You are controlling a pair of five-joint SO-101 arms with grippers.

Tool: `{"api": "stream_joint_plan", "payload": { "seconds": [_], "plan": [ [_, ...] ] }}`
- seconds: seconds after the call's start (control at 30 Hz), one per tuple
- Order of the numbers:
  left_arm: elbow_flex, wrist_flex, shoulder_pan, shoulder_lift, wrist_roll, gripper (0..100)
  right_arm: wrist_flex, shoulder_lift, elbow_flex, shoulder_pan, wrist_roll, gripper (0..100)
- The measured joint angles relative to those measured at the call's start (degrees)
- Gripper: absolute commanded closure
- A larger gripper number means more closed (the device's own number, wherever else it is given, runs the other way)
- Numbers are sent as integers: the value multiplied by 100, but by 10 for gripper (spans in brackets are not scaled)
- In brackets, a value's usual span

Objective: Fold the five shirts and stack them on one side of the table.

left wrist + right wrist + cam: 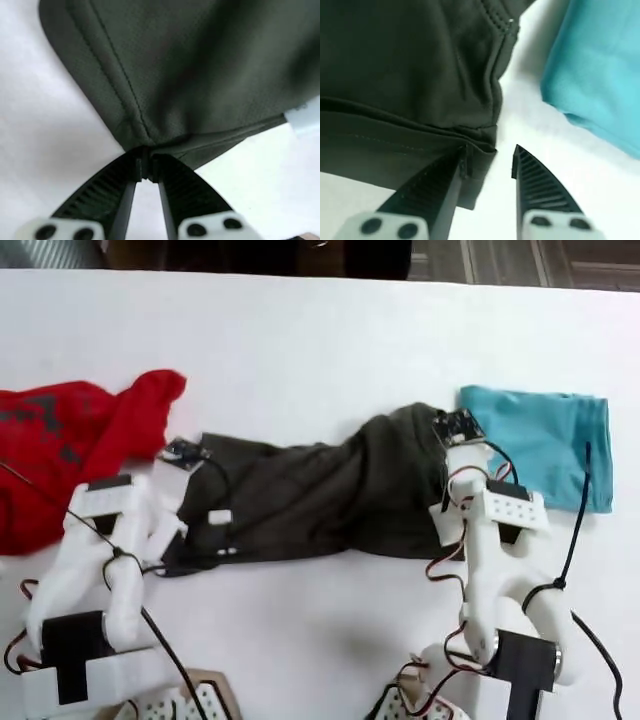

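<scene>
Tabletop (300, 330), white and matte, bearing three shirts. A dark shirt (320, 495) of olive-charcoal knit lies rumpled across the middle, stretched into a long band with a raised hump towards its right end. Its fabric shows a fine pique-like grain, a stitched seam line and a double-stitched hem. A small white label (220, 518) sits near its left end.

A red shirt (70, 450) lies crumpled at the left edge of the table, one lobe reaching towards the dark shirt's left end, just beside it. A teal shirt (540, 440), smooth and folded into a flat rectangle, lies at the right, just beside the dark shirt's hump.

Both arms are of white printed plastic, with black ribbed fingers and loose dark cables.

The left gripper (145, 167) is at the dark shirt's left end. Its two fingers are pressed together on a gathered corner of the cloth, where a seam runs down into the pinch. The fabric fans out from that point, away from the gripper.

The right gripper (490, 150) is at the dark shirt's right end, with its fingers parted by a moderate gap. One fingertip (462, 155) touches the layered hem, a corner of which lies in the gap. The other fingertip (519, 152) stands over bare table between the dark shirt and the teal shirt. Nothing is clamped.
</scene>
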Motion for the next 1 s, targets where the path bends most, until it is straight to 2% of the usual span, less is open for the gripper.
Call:
{"api": "stream_joint_plan", "payload": {
  "seconds": [0.2,0.53,0.77,1.0],
  "plan": [
    [0,0,0,0,0,973,0,9,-290,246,-387,865],
    [0,0,0,0,0,973,281,26,-281,229,-413,865],
    [0,0,0,0,0,973,281,26,0,-229,-422,865],
    [0,0,0,0,0,973,79,18,105,-273,-413,865]
  ]
}}
